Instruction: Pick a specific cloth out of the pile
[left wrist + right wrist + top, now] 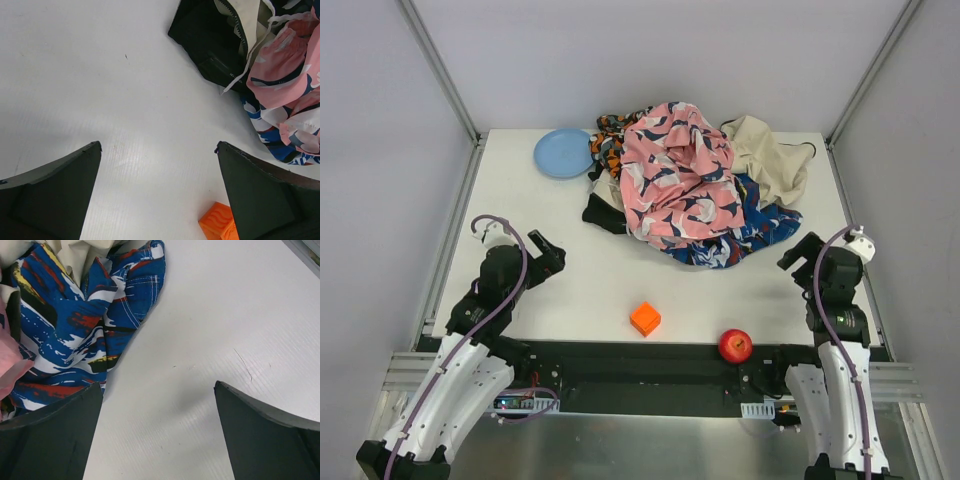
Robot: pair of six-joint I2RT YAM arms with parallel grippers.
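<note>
Step in hand: reach not begun, nothing held. Left gripper (548, 258): jaws wide open over bare worktop (590, 290). The black cloth (603, 213) pokes out half buried at the pile's (685, 180) 8 o'clock edge. Next you likely send the left arm toward 1 o'clock and pinch black only. Right gripper (802, 253): jaws open too. Blue plate (563, 153) at the pile's 10 o'clock has nothing on it

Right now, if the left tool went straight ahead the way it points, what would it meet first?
Probably bare table first; beyond it, the black cloth at the pile's edge lies slightly right of the left tool's line. Depth is unclear.
</note>
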